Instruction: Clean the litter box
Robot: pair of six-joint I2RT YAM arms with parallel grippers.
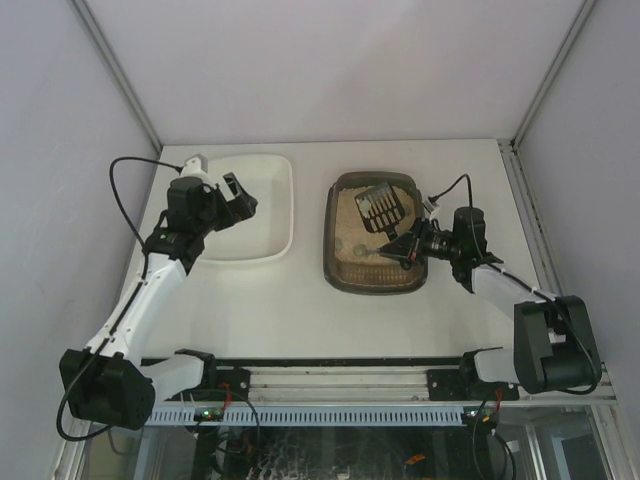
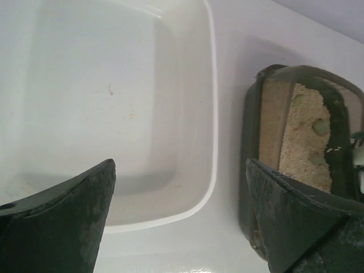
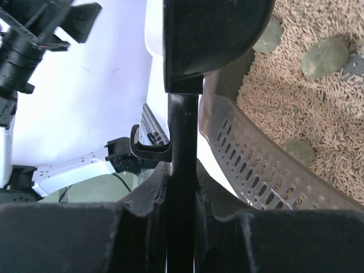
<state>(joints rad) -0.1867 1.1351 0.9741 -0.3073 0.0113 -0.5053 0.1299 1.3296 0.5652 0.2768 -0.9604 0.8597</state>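
Note:
The dark brown litter box [image 1: 375, 285] with beige litter sits right of centre. It also shows in the left wrist view [image 2: 250, 131]. My right gripper [image 1: 408, 246] is shut on the black handle [image 3: 183, 165] of a slotted black scoop [image 1: 380, 208]. The scoop's head hangs over the litter at the far end of the box. In the right wrist view the box's slotted wall [image 3: 256, 162] stands beside the litter [image 3: 335, 125], which holds grey-green clumps [image 3: 324, 57]. My left gripper [image 1: 236, 193] is open and empty above the white tub [image 1: 262, 245].
The white tub [image 2: 213, 142] stands left of the litter box with a narrow strip of table between them; its inside looks bare. The enclosure walls close in at the back and sides. A rail runs along the near edge [image 1: 330, 385].

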